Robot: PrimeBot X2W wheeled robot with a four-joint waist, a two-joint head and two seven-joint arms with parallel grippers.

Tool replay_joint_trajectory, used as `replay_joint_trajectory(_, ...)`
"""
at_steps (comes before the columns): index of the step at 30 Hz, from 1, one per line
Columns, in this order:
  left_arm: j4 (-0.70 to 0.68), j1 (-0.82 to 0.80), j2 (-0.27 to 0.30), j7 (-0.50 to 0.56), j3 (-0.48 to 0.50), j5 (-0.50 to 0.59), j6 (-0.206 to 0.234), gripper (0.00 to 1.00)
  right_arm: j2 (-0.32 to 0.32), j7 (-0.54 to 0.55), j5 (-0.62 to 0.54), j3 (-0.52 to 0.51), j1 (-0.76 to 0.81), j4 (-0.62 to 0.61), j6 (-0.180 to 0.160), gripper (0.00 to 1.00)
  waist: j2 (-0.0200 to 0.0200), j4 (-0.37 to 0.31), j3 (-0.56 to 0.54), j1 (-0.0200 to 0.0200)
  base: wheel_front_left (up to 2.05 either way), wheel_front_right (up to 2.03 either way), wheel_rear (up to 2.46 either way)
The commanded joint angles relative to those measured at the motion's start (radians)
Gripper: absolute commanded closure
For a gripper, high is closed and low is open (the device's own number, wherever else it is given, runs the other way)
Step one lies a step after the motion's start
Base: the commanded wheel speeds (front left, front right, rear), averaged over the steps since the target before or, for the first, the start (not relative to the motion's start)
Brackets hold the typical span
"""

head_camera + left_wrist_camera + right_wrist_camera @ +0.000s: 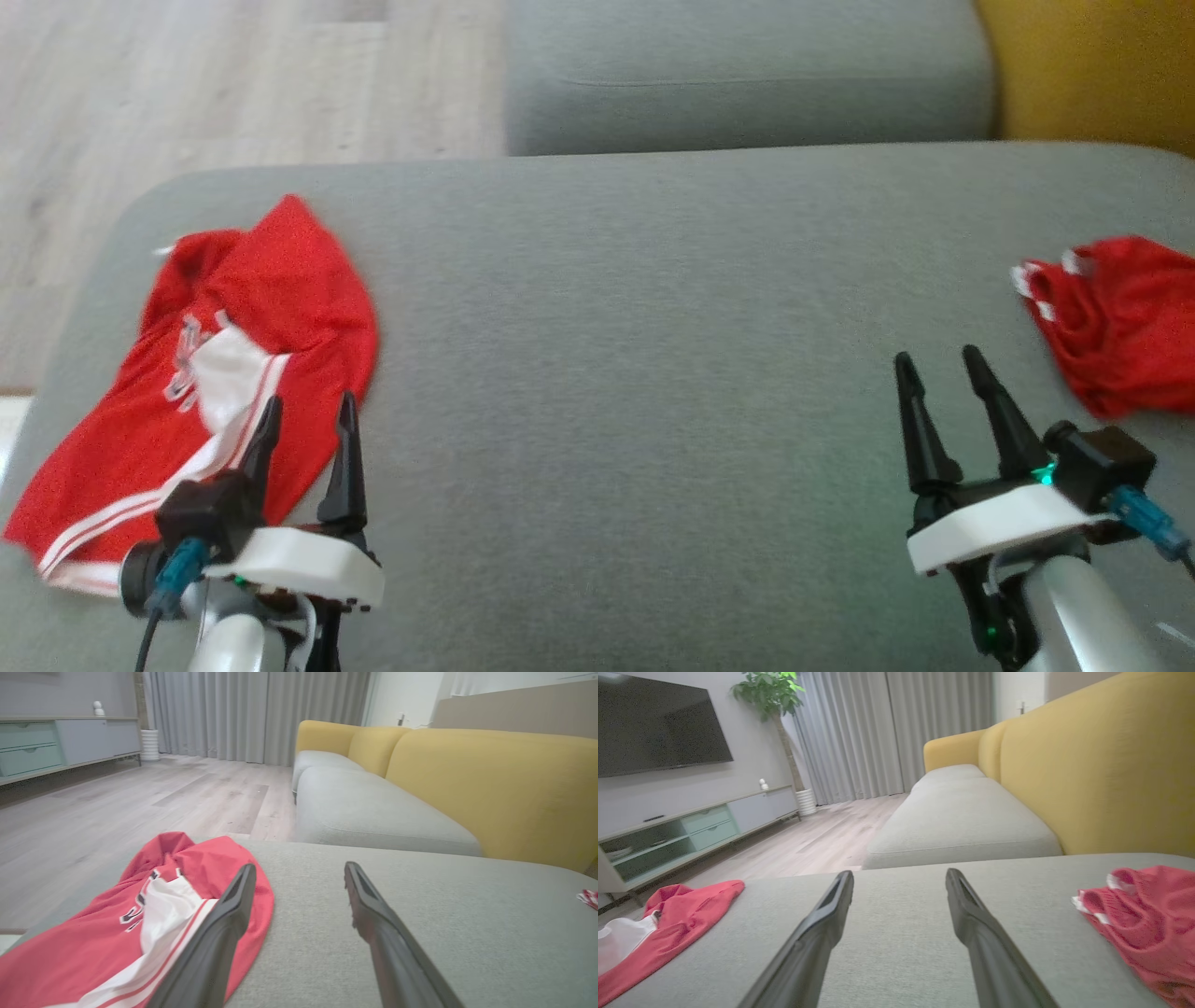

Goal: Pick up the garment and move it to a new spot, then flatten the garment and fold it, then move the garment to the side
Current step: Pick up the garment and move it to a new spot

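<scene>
Red cloth with a white panel and white stripes, the red-and-white sports garment (pixel 233 373), lies crumpled at the left end of the grey seat cushion (pixel 635 373) in the head view, close to that cushion's edge. Our left hand (pixel 310 399) is at the garment's near right border with its two dark fingers spread wide and nothing between them. Whether they touch the cloth we cannot tell. Our right hand (pixel 936 357) is well apart from it, over bare cushion, equally wide open and empty. Just beyond it to the right lies a second red garment (pixel 1120 317) with white trim, partly cut off by the picture's edge.

From the left wrist view, the left hand (pixel 300 867) gapes open. One finger overlaps the edge of the red-and-white sports garment (pixel 93 933), the other lies over plain grey cushion (pixel 420 914). Beyond are a yellow backrest (pixel 490 788), a wooden floor (pixel 117 812) and grey curtains (pixel 252 714).

From the right wrist view, the right hand (pixel 899 873) stands open over the cushion (pixel 901 933), holding nothing. The second red garment (pixel 1148 914) lies to one side of it, and the red-and-white sports garment (pixel 682 910) lies far off on the other.
</scene>
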Motion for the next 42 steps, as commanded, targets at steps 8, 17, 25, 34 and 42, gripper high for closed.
replay_joint_trajectory(8, -0.009, -0.069, 0.015, -0.012, 0.054, 0.005, 0.002, 0.0, 0.016, 0.008, 0.009, 0.053, -0.02, -0.024, -0.001, 0.0, -0.0001, 0.185, -0.015, 0.0001, 0.0, 0.0, 0.0)
replay_joint_trajectory(17, -0.009, -0.056, 0.034, -0.002, 0.049, 0.003, 0.003, 0.0, 0.028, 0.006, 0.023, 0.084, -0.031, -0.005, -0.001, 0.0, -0.0001, 0.311, -0.016, 0.0001, 0.0, 0.0, 0.0)
replay_joint_trajectory(25, -0.013, -0.059, 0.045, 0.015, 0.044, -0.007, 0.002, 0.0, 0.028, 0.002, 0.027, 0.099, -0.039, 0.008, -0.001, 0.0, -0.0001, 0.314, -0.017, 0.0001, 0.0, 0.0, 0.0)
replay_joint_trajectory(34, -0.032, -0.229, 0.095, 0.227, 0.035, -0.062, -0.051, 0.0, 0.03, 0.003, 0.032, 0.089, -0.048, 0.01, -0.001, 0.0, -0.0001, 0.264, 0.005, 0.0001, 0.0, 0.0, 0.0)
replay_joint_trajectory(42, 0.167, -0.479, 0.143, 0.638, 0.056, -0.193, -0.072, 0.0, 0.04, 0.004, 0.038, 0.101, -0.082, 0.016, -0.001, 0.0, -0.0001, 0.179, 0.061, 0.0001, 0.0, 0.0, 0.0)
